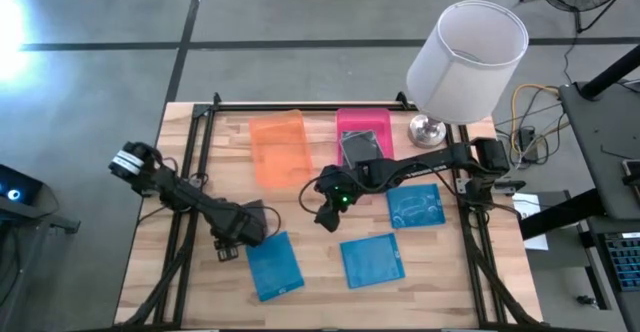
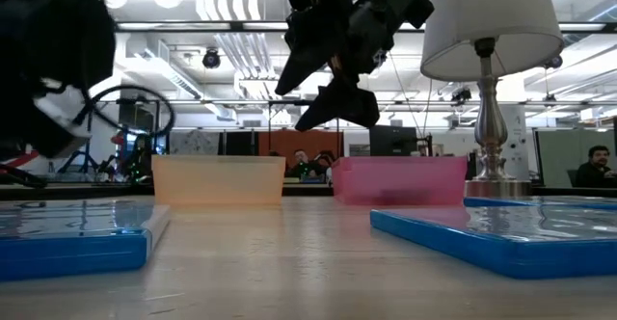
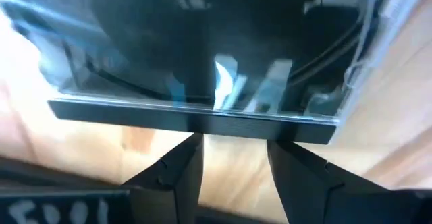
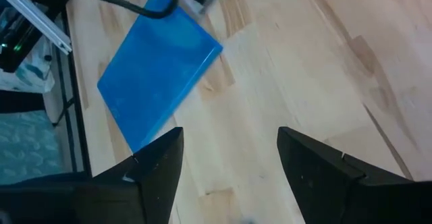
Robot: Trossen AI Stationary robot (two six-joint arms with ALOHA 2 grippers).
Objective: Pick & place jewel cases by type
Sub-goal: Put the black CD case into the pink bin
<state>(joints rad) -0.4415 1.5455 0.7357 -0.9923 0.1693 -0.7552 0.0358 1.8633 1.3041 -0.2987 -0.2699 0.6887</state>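
Three blue jewel cases lie flat on the table [image 1: 273, 265], [image 1: 372, 259], [image 1: 415, 207]. One dark case [image 1: 360, 147] lies in the pink tray [image 1: 362, 122]. Another dark, clear-faced case [image 3: 202, 48] lies right ahead of my left gripper [image 3: 233, 163], which is open at the table's left near part [image 1: 245, 230]. My right gripper [image 1: 328, 210] hangs open above bare wood in the middle of the table [image 2: 333, 79]. Its wrist view looks past the fingers [image 4: 229, 163] at the left blue case [image 4: 158, 69]. My left gripper's fingertips [image 3: 185, 160] stand just short of the dark case's near edge [image 3: 196, 119], with the gap between them centred on it. I cannot tell whether they touch it.
The orange tray [image 1: 278, 147] stands beside the pink one at the far side. A lamp with a white shade [image 1: 468, 57] and a metal base [image 1: 428, 130] stands at the far right corner. Bare wood [image 1: 320, 252] lies between the two near blue cases.
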